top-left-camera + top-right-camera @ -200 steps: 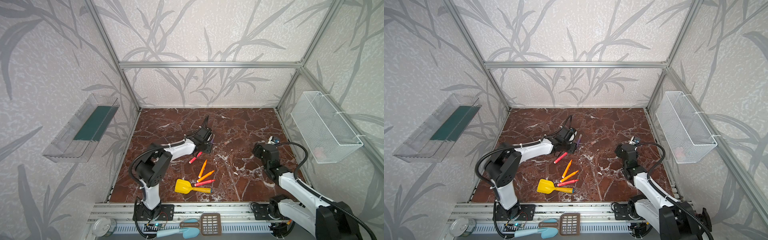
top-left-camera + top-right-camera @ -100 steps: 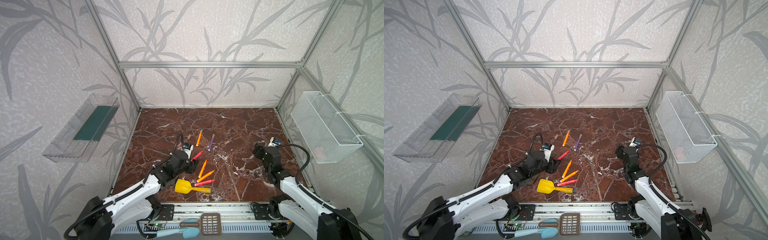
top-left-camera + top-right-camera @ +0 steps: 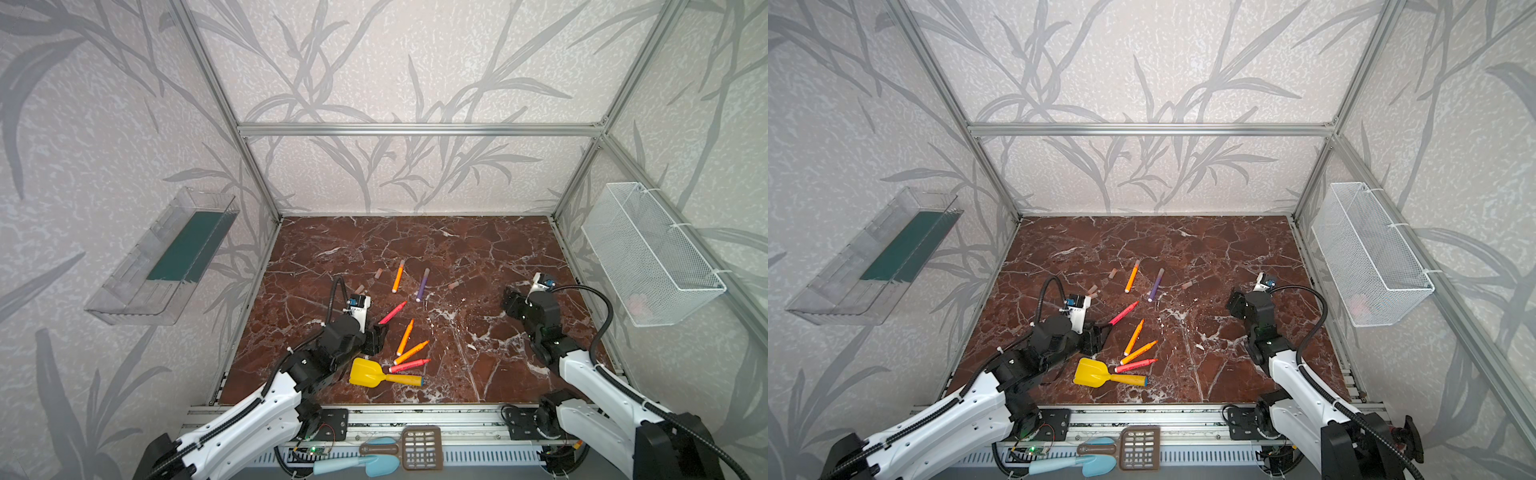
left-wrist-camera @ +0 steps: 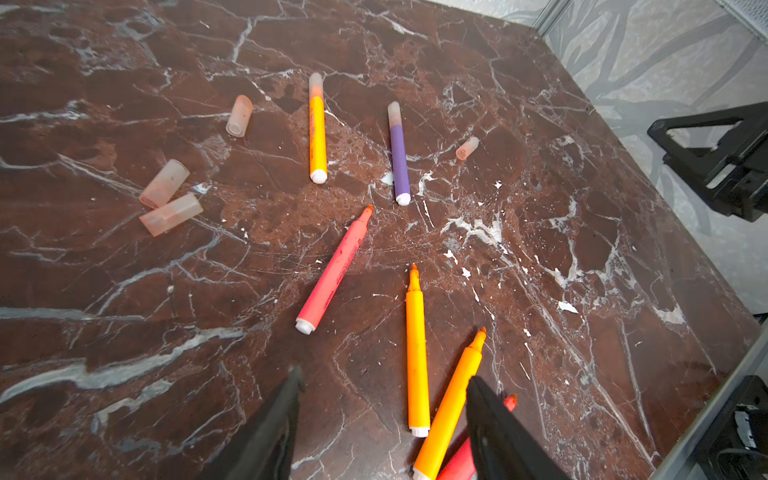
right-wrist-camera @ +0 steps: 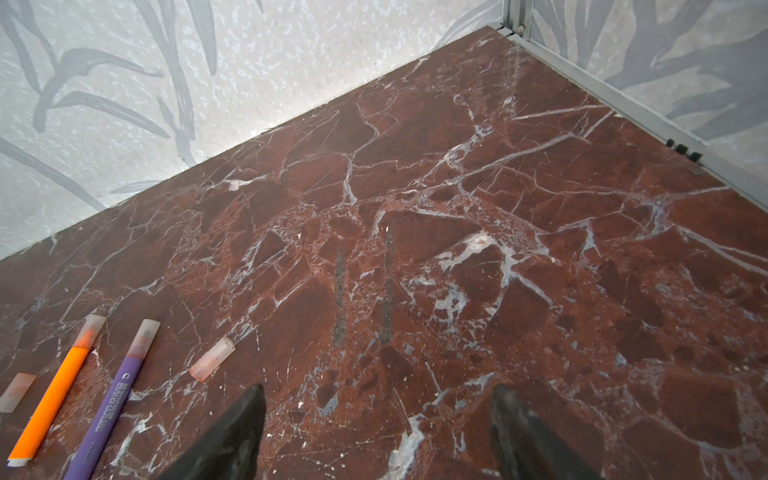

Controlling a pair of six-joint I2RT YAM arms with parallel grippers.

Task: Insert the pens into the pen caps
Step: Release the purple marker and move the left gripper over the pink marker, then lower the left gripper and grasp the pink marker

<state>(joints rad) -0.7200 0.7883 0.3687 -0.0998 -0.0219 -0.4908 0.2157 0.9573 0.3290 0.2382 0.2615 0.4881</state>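
Two pens wear caps at the far middle: an orange one [image 4: 317, 133] and a purple one [image 4: 399, 158]. A bare pink-red pen [image 4: 332, 270], two bare orange pens [image 4: 417, 353] and a red pen [image 3: 409, 365] lie nearer the front. Loose pen caps [image 4: 164, 183] lie left of the capped pens, and one cap [image 5: 212, 358] lies right of them. My left gripper [image 4: 384, 376] hovers open above the butt ends of the orange pens and holds nothing. Over bare marble at the right, my right gripper [image 5: 379, 388] stands open and empty.
A yellow toy shovel [image 3: 384, 376] lies at the front beside the red pen. A white wire basket [image 3: 648, 253] hangs on the right wall and a clear tray [image 3: 166, 262] on the left wall. Scoops [image 3: 407, 446] rest on the front rail.
My left gripper has drawn back from the far middle to the front left and opened slightly wider. The capped orange and purple pens now lie uncovered. The right arm has barely moved.
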